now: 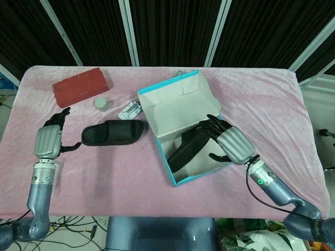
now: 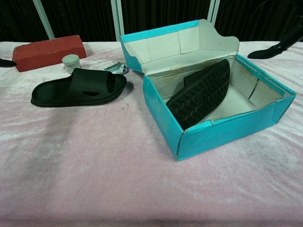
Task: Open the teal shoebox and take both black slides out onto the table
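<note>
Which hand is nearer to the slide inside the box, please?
Right. The right hand hovers well above the slide in the box; the left hand is far off, beyond the other slide.

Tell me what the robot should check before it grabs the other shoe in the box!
1. Lid of the teal shoebox open: ok.
2. First slide out on the table, sitting flat: ok.
3. Second slide reachable, leaning sole-up in the box: ok.
4. Right hand empty, its fingers spread above that slide: ok.
5. Fingers touching the slide yet: no.
6. Left hand empty and away from the box: ok.
</note>
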You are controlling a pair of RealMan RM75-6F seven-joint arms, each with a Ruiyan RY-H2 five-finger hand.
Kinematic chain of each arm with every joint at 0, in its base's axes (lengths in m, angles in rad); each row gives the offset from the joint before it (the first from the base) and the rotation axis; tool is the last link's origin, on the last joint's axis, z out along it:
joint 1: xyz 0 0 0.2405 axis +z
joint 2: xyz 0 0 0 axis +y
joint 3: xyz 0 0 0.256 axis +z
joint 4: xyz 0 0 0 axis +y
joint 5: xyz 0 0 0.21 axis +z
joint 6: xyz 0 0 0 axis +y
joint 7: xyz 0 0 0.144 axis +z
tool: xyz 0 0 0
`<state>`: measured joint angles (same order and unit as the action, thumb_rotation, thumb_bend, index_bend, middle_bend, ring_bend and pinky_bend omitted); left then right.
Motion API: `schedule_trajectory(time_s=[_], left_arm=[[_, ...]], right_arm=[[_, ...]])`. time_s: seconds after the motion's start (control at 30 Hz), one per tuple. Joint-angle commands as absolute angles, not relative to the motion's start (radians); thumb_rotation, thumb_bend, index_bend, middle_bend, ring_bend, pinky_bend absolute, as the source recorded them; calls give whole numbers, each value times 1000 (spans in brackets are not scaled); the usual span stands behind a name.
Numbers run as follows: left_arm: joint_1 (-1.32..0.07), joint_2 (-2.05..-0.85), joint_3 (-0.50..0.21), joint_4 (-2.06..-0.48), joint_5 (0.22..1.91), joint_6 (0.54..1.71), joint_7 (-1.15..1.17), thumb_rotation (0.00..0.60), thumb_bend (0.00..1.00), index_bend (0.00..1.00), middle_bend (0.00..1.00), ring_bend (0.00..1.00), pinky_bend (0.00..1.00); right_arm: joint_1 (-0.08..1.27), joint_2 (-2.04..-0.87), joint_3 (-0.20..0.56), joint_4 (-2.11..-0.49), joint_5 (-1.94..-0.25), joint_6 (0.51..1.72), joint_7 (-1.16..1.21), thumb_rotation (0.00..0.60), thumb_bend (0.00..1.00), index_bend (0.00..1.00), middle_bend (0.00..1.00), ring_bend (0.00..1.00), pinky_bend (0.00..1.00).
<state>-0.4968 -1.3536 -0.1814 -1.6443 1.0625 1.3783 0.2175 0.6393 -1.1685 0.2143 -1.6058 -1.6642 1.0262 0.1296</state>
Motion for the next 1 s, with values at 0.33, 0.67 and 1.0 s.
schedule_trajectory(time_s=[0.33, 0.67, 1.0], left_arm=[[-394, -1176, -166, -1808, 1132, 1399, 120, 600, 0, 117, 187, 125, 252], [-385, -1178, -194, -1792, 1123, 1376, 100, 600, 0, 106, 183, 125, 255], [-379, -1189, -212, -1779, 1117, 1368, 103, 600, 0, 96, 177, 125, 255]], right_arm=[[825, -1282, 227, -1506, -1529, 769, -7, 600, 181, 242, 151, 19, 230], [850, -1325, 177, -1414, -1446, 711, -94, 600, 182, 295, 151, 19, 230], [859, -1327, 160, -1407, -1431, 723, -91, 600, 182, 300, 151, 20, 230]])
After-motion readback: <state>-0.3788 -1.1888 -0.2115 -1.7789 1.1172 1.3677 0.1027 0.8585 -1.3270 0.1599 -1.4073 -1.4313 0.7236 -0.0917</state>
